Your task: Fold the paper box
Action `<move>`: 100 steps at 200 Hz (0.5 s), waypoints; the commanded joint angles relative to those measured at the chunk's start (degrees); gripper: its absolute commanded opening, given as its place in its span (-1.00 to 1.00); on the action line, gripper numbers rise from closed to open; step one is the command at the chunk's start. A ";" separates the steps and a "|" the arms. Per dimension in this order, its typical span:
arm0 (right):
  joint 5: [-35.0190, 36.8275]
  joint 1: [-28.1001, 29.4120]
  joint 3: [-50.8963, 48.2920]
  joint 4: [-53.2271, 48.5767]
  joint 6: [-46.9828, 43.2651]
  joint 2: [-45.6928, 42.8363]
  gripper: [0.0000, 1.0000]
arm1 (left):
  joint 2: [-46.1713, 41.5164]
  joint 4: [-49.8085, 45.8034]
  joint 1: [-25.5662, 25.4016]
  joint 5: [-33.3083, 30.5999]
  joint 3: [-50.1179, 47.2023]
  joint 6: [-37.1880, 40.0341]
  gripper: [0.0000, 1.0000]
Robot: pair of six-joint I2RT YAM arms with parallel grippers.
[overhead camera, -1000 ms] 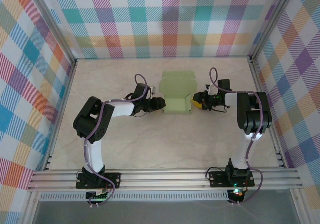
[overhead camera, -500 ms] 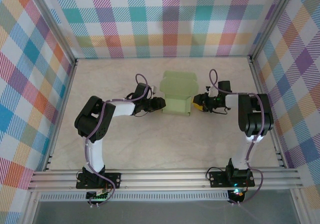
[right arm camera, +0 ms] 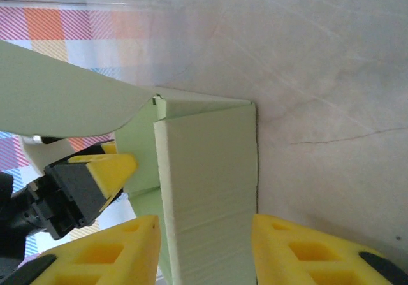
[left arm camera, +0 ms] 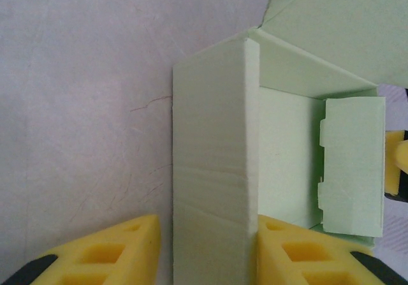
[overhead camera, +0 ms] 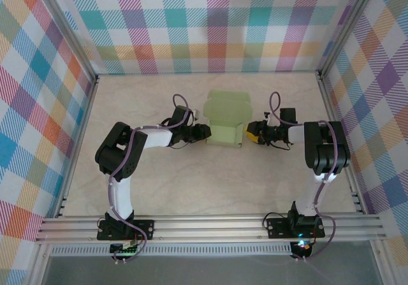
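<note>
The paper box (overhead camera: 224, 116) lies at the middle of the table, a pale green tray with its lid flap (overhead camera: 226, 101) spread flat behind it. My left gripper (overhead camera: 204, 131) straddles the tray's raised left wall (left arm camera: 213, 170), shut on it: the inside finger (left arm camera: 299, 253) is pressed to the wall and the outside one sits a sliver off. My right gripper (overhead camera: 252, 132) straddles the right wall (right arm camera: 207, 189) with its jaws part open. A small tab flap (left arm camera: 354, 164) stands inside the tray. The left gripper's yellow fingertip (right arm camera: 105, 170) shows beyond the wall.
Bare marbled tabletop (overhead camera: 159, 183) runs all round the box. Plaid walls close off the left, back and right. An aluminium rail (overhead camera: 210, 224) carrying both arm bases crosses the near edge.
My right wrist has slid slightly to the right and its jaws have eased a little. The left jaws have narrowed onto the wall. The box has hardly moved.
</note>
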 commanded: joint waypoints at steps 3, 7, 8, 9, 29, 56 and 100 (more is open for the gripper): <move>-2.62 -0.34 -0.54 3.71 1.08 -0.27 -0.14 | 0.62 -0.92 -0.51 0.02 1.09 0.97 -0.21; -2.59 -0.37 -0.50 3.62 0.97 -0.05 -0.14 | 0.57 -0.92 -0.51 0.01 1.08 0.90 -0.21; -2.50 -0.39 -0.43 3.59 0.98 0.00 -0.14 | 0.56 -0.92 -0.51 0.01 1.08 0.89 -0.21; -2.50 -0.39 -0.40 3.54 0.99 0.06 -0.14 | 0.59 -0.92 -0.51 0.01 1.08 0.89 -0.22; -3.00 -0.31 0.25 3.63 1.05 2.03 -0.14 | 0.62 -1.01 -0.51 0.18 1.17 1.01 -0.21; -4.17 -0.31 0.47 4.34 1.46 3.07 -0.14 | 0.52 -1.36 -0.51 0.17 1.19 1.31 -0.21; -5.14 -0.21 0.62 3.55 0.33 3.55 -0.06 | 0.64 -1.45 -0.51 0.32 1.44 1.21 -0.22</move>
